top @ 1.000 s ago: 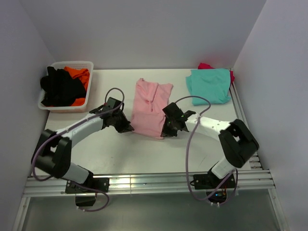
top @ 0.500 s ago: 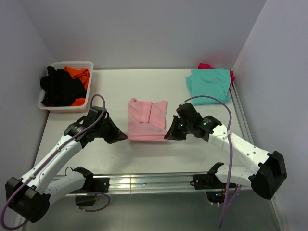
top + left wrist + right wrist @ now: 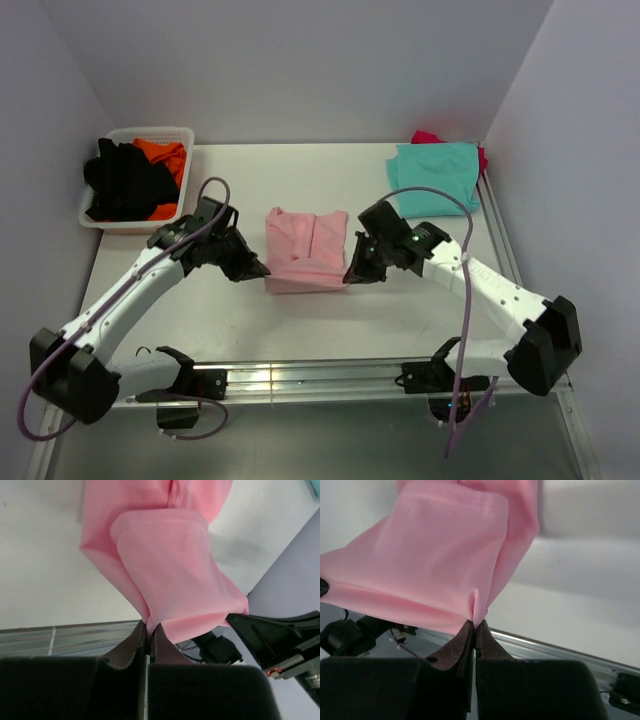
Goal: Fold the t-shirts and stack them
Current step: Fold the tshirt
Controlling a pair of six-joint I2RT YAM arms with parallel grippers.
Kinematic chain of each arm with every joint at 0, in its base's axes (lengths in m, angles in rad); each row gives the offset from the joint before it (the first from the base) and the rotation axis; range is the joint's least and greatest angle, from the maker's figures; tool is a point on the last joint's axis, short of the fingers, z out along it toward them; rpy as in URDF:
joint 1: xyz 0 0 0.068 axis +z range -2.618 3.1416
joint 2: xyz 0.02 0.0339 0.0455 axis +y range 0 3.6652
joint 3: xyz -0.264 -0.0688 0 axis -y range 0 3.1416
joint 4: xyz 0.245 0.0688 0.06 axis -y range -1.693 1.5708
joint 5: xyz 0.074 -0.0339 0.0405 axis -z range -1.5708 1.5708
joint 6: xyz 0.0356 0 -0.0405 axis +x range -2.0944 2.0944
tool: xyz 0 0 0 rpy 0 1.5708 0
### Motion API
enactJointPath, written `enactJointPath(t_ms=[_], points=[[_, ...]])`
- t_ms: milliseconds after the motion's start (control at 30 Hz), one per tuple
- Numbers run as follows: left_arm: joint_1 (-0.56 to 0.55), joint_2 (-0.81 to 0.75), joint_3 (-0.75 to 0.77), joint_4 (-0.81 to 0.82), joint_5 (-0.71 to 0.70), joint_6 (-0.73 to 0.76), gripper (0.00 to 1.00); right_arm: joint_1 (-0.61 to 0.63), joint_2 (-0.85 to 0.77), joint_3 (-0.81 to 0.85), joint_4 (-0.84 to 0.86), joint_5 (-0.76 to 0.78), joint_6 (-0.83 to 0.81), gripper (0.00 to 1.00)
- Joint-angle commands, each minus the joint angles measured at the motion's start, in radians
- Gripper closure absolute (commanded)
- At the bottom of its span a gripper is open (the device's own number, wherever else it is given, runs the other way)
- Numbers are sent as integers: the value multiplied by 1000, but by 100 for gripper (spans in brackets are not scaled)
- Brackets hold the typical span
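Note:
The light pink t-shirt (image 3: 306, 248) lies partly folded in the middle of the table, its near edge lifted. My left gripper (image 3: 262, 275) is shut on its near left corner (image 3: 150, 621). My right gripper (image 3: 349, 276) is shut on its near right corner (image 3: 479, 617). The cloth hangs between both grippers, stretched in a fold. A folded teal t-shirt (image 3: 436, 176) lies at the back right on top of a magenta t-shirt (image 3: 428, 137). A black t-shirt (image 3: 125, 180) and an orange t-shirt (image 3: 164, 155) sit in the basket.
The white plastic basket (image 3: 137, 134) stands at the back left corner. Grey walls close in the table on three sides. A metal rail (image 3: 300, 375) runs along the near edge by the arm bases.
Both grippers lifted the pink shirt's near edge higher. The shirt went from long and slanted to a shorter, squarer fold.

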Motion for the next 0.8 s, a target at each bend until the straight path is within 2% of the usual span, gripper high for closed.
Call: enactJointPath(t_ms=[0, 67, 133, 167, 200, 233, 267, 300, 333, 367, 400, 433, 467, 500, 533, 567, 600, 633, 767], points=[[46, 137, 126, -46, -102, 79, 100, -50, 105, 128, -142, 151, -109, 100], [70, 222, 229, -26, -107, 121, 100, -99, 226, 201, -142, 152, -165, 100], [92, 377, 368, -16, -134, 167, 99, -165, 330, 352, -154, 165, -214, 100], [122, 440, 422, -8, -145, 182, 98, -187, 448, 414, -154, 166, -233, 100], [139, 574, 483, -3, -156, 195, 97, -208, 514, 563, -172, 174, -248, 100], [158, 651, 629, -12, -151, 207, 83, -228, 585, 656, -189, 201, -277, 98], [199, 731, 711, -3, -98, 219, 60, -265, 737, 755, -217, 215, -288, 54], [216, 900, 928, -47, -95, 247, 19, -282, 815, 977, -299, 224, -308, 36], [228, 987, 1055, -108, -125, 253, 1, -297, 885, 1091, -336, 218, -325, 2], [239, 1065, 1171, -240, -160, 261, 0, -322, 988, 1284, -412, 214, -333, 0], [242, 1185, 1267, -285, -148, 265, 1, -331, 1024, 1362, -445, 212, -337, 0], [250, 1219, 1377, -316, -135, 258, 1, -339, 1044, 1408, -465, 206, -345, 0], [264, 1235, 1381, -321, -119, 253, 1, -354, 1033, 1393, -467, 201, -343, 0], [267, 1186, 1345, -284, -113, 250, 1, -360, 1004, 1334, -443, 194, -340, 0], [270, 1136, 1183, -223, -112, 238, 0, -365, 960, 1247, -401, 180, -343, 0], [271, 1081, 1087, -165, -112, 228, 0, -368, 861, 1156, -351, 180, -348, 0], [275, 969, 995, -56, -110, 201, 0, -372, 811, 985, -262, 180, -347, 0], [278, 919, 844, -20, -107, 190, 1, -377, 768, 912, -229, 180, -347, 0], [281, 746, 619, 72, -109, 159, 4, -383, 606, 631, -113, 117, -336, 0]])
